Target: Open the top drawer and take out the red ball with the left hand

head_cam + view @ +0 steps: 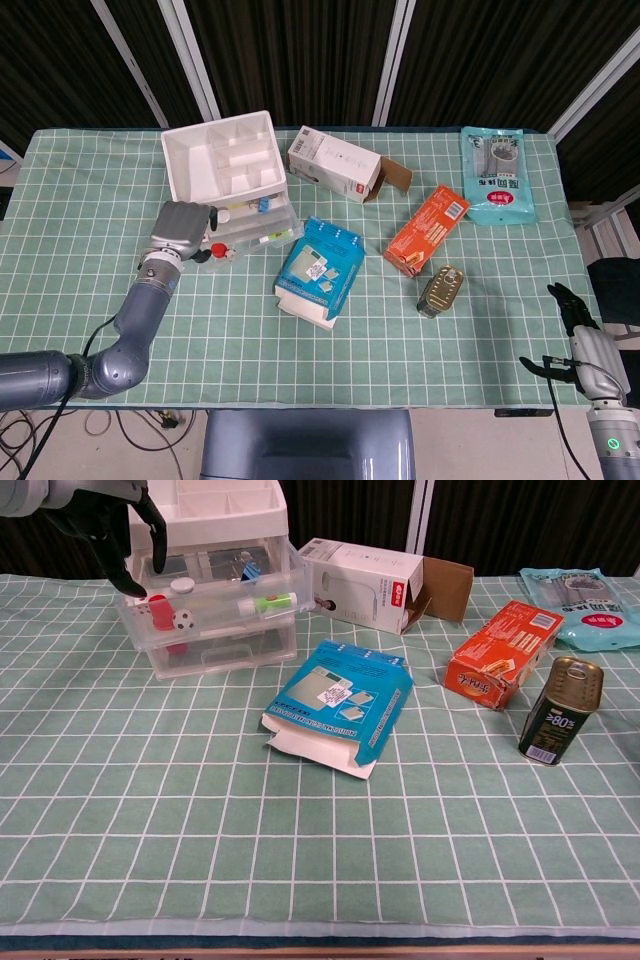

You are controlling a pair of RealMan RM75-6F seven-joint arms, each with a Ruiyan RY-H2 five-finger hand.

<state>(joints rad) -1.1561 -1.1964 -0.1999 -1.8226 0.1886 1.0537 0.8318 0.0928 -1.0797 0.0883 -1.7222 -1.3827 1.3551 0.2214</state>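
Note:
The white drawer unit (220,158) stands at the table's back left, its clear top drawer (256,224) pulled out toward me. Near that drawer's left end lies the red ball (217,248), also seen in the chest view (158,610) beside a small patterned ball (183,620). My left hand (181,229) hovers over the drawer's left end, dark fingers (131,579) spread and pointing down just left of the red ball, holding nothing. My right hand (583,340) hangs off the table's front right corner, fingers apart and empty.
The drawer also holds a white cap (181,584) and a green tube (270,604). A blue box (320,268) lies right of the drawers, a white carton (340,166) behind it. An orange box (427,229), a tin (440,290) and a teal packet (496,173) sit at the right.

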